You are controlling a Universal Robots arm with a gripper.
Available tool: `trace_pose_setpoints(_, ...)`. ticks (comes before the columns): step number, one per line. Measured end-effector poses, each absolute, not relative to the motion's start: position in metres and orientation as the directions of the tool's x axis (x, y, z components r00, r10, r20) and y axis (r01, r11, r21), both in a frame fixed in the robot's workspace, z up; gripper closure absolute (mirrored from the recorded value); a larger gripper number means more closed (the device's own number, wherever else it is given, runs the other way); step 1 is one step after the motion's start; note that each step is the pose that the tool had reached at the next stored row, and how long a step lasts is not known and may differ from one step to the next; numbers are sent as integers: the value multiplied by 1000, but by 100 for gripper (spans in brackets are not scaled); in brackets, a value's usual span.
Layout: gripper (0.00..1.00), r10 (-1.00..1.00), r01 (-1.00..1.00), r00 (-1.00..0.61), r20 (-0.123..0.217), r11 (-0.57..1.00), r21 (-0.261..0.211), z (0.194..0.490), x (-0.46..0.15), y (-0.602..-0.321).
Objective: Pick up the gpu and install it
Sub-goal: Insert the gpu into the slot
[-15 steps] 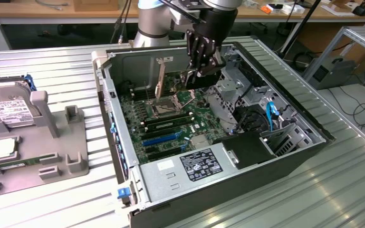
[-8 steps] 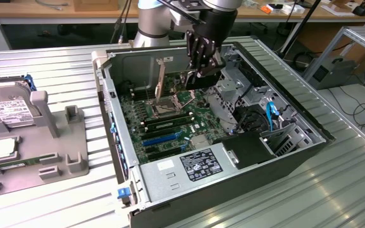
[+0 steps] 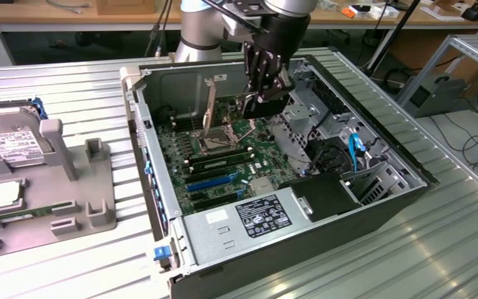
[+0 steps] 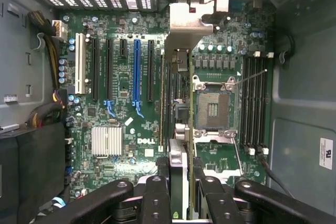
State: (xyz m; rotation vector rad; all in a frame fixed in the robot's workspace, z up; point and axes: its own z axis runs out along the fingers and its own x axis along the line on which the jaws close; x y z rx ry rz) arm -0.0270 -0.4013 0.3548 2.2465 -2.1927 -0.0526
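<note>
Claw (image 4: pixel 181 190) clamps gpu (image 4: pixel 176 95) over motherboard (image 4: pixel 118 119); slatted table (image 3: pixel 438 249).

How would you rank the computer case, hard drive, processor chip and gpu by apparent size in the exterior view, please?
1. computer case
2. hard drive
3. gpu; the gripper covers part of the gpu
4. processor chip

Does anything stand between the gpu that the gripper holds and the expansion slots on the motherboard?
Nothing visible does. The gripper holds the gpu over the motherboard in the open case. The expansion slots lie bare, with no card or cable across them; the yellow cables run along the case wall, apart from them.
</note>
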Motion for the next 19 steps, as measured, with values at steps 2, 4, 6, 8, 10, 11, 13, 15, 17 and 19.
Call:
trace_pose_setpoints(2, 73, -999, -999, 24, -23, -25, 25, 354, -27, -401)
trace_pose_setpoints(4, 73, -999, -999, 24, -23, -24, 25, 354, -27, -401)
trace_pose_setpoints(6, 73, -999, -999, 24, -23, -25, 25, 353, -27, -401)
trace_pose_setpoints(8, 73, -999, -999, 24, -23, -25, 25, 352, -27, -401)
trace_pose_setpoints(10, 73, -999, -999, 24, -23, -24, 25, 352, -27, -402)
trace_pose_setpoints(11, 73, -999, -999, 24, -23, -25, 25, 351, -27, -402)
trace_pose_setpoints(13, 73, -999, -999, 24, -23, -25, 25, 351, -27, -402)
trace_pose_setpoints(15, 73, -999, -999, 24, -23, -25, 25, 350, -27, -402)
trace_pose_setpoints(17, 73, -999, -999, 24, -23, -25, 25, 350, -27, -402)
trace_pose_setpoints(19, 73, -999, -999, 24, -23, -24, 25, 349, -27, -402)
